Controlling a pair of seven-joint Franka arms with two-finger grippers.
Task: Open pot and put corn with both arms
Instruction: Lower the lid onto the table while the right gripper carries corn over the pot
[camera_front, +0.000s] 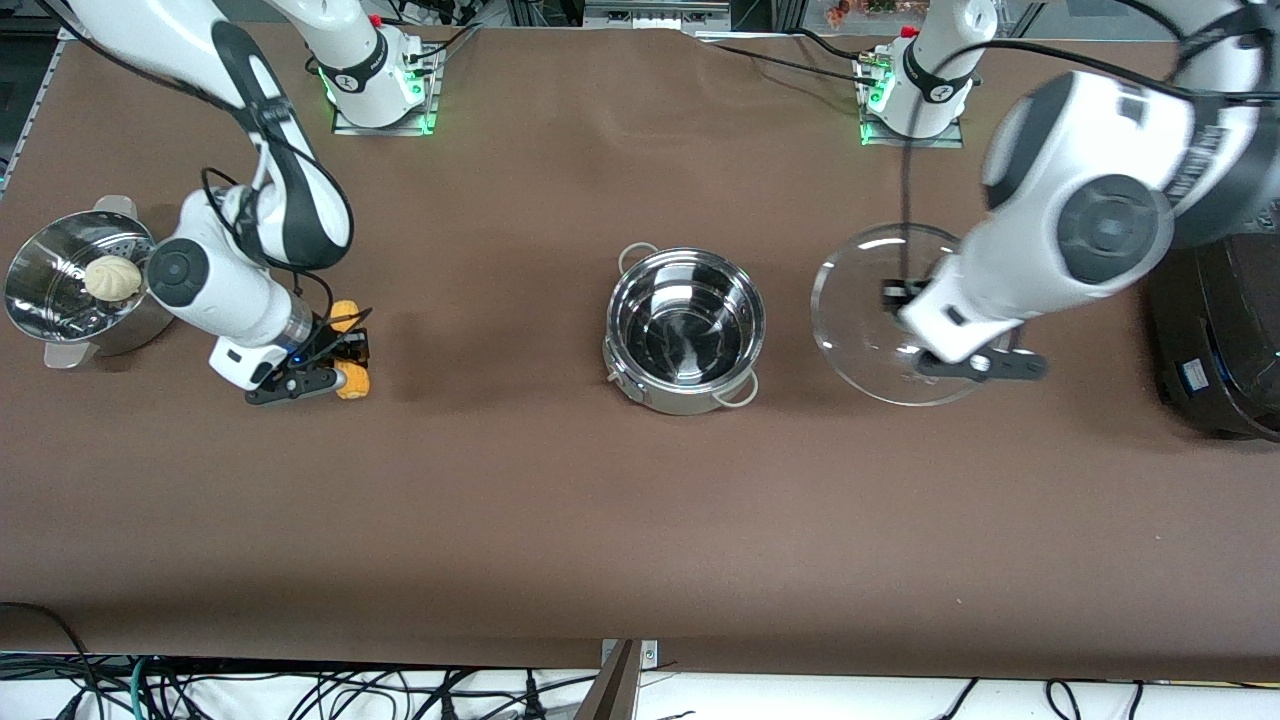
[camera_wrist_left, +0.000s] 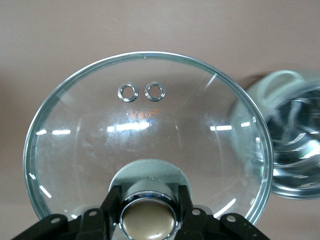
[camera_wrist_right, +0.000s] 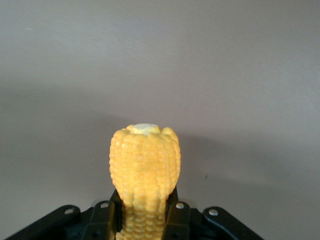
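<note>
The shiny steel pot (camera_front: 680, 398) stands open and empty at the middle of the table; its rim also shows in the left wrist view (camera_wrist_left: 295, 150). My left gripper (camera_front: 908, 308) is shut on the tan knob (camera_wrist_left: 148, 220) of the clear glass lid (camera_front: 860, 330) and holds the lid tilted over the table beside the pot, toward the left arm's end. The lid fills the left wrist view (camera_wrist_left: 150, 125). My right gripper (camera_front: 342, 352) is shut on the yellow corn cob (camera_front: 352, 380), low over the table toward the right arm's end. The cob sticks out past the fingers (camera_wrist_right: 145, 160).
A perforated steel steamer bowl (camera_front: 30, 270) holding a pale bun (camera_front: 112, 278) stands beside the right gripper at the right arm's end. A big black cooker (camera_front: 1220, 340) stands at the left arm's end, close to the left arm.
</note>
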